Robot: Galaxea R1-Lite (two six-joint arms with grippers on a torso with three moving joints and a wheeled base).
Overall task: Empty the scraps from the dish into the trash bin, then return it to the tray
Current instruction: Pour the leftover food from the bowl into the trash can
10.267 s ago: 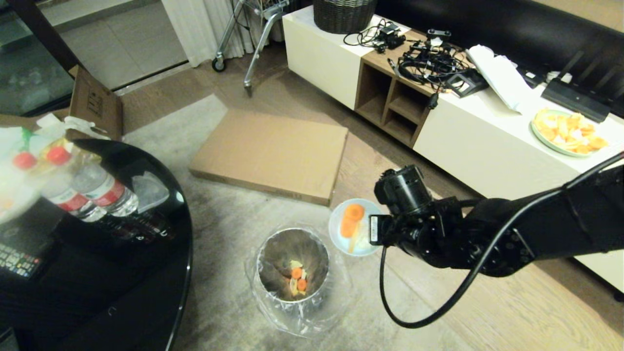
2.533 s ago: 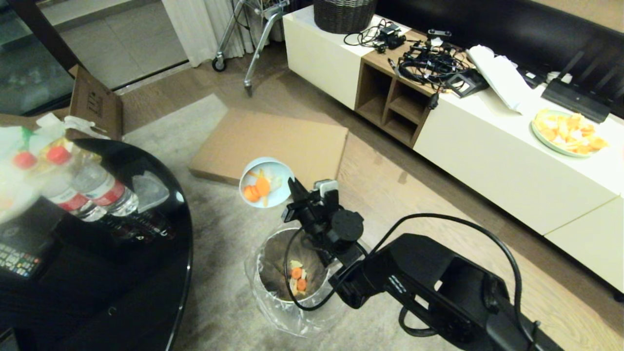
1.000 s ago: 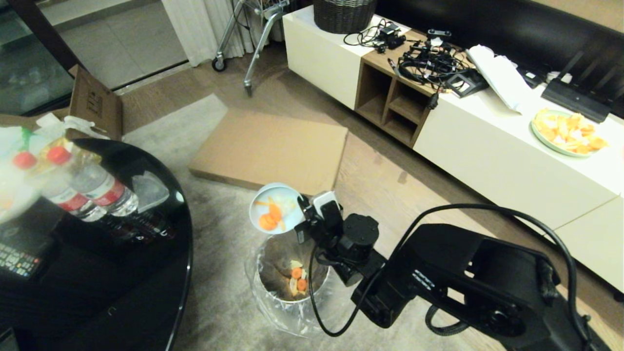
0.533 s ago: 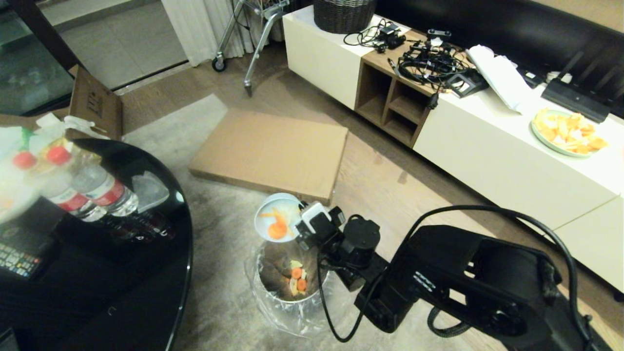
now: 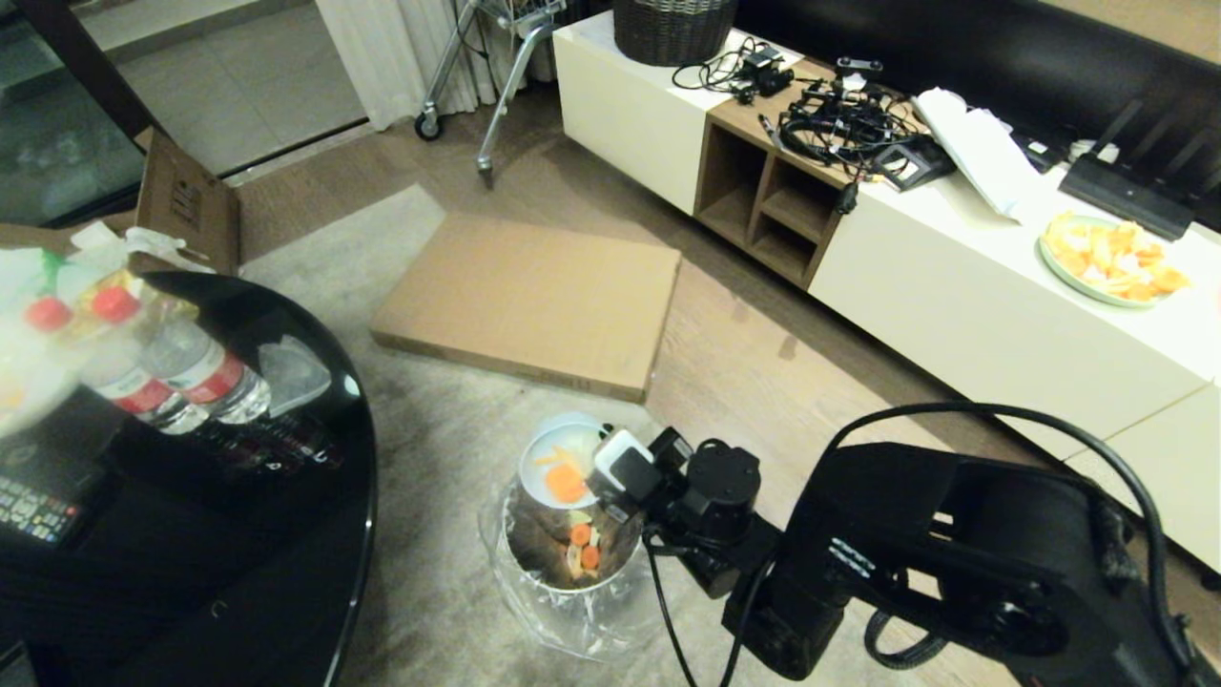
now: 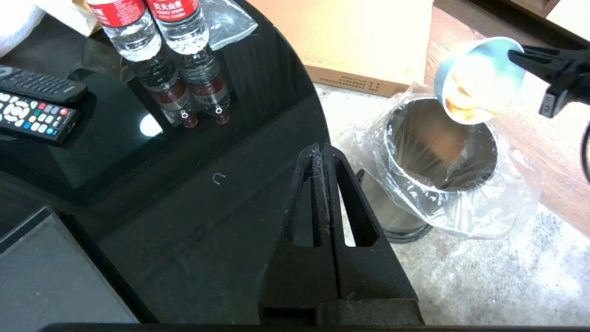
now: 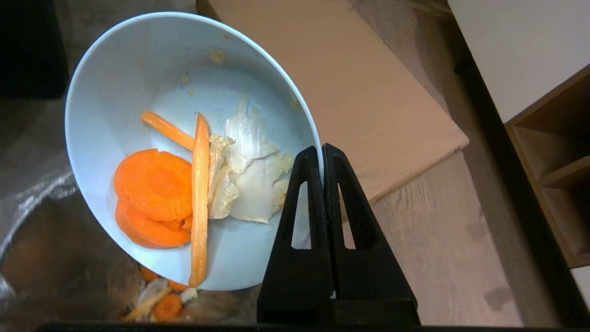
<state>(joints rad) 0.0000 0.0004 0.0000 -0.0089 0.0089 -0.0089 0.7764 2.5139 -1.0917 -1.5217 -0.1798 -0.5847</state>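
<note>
My right gripper [image 5: 599,474] is shut on the rim of the dish [image 5: 558,456], a small pale blue bowl, and holds it tilted right over the trash bin [image 5: 530,534]. The scraps [image 7: 156,193], orange carrot slices and pale cabbage bits, lie low in the dish [image 7: 138,92] near its lower rim. More scraps sit at the bottom of the bin [image 7: 41,258]. In the left wrist view the dish [image 6: 479,78] hangs above the lined bin [image 6: 405,143]. My left gripper [image 6: 321,150] is parked shut and empty over the black table. A corner of the tray [image 6: 41,276] shows beside it.
The black glass table [image 5: 286,572] stands left of the bin, carrying water bottles [image 5: 191,377] and remote controls [image 6: 32,115]. A cardboard sheet [image 5: 534,296] lies on the floor behind the bin. The white cabinet [image 5: 954,296] holds a plate of orange pieces [image 5: 1111,258], cables and a wicker basket [image 5: 672,29].
The right gripper has brought the dish down and left, from the right of the bin to just over its mouth, and rolled it more steeply. The scraps have slid toward its lower rim.
</note>
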